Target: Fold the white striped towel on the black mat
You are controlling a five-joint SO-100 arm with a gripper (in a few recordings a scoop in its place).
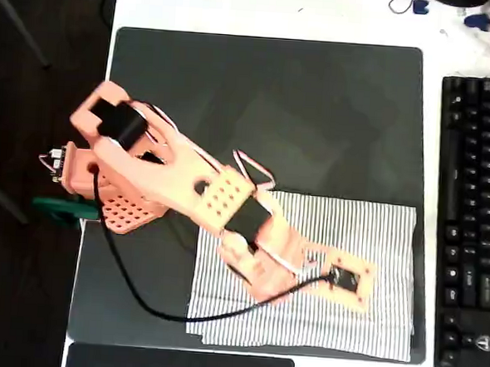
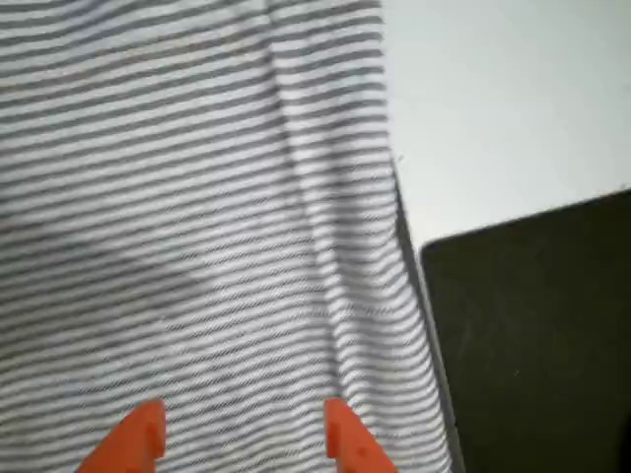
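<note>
The white striped towel (image 1: 374, 241) lies spread out on the lower right part of the black mat (image 1: 267, 102) in the overhead view. My orange arm reaches from the left across the towel, with the gripper (image 1: 357, 288) over its right half. In the wrist view the two orange fingertips stand apart at the bottom edge, and the gripper (image 2: 242, 434) is open just above the towel (image 2: 197, 227) with nothing between the fingers. A soft crease runs down the cloth near its right edge in that view.
A black keyboard (image 1: 474, 222) lies right of the mat. A smaller black slab (image 1: 180, 364) sits along the table's front edge, also seen beside the towel as a slab (image 2: 532, 335). The arm's black cable (image 1: 138, 298) trails over the mat. White table (image 2: 503, 108) borders the towel.
</note>
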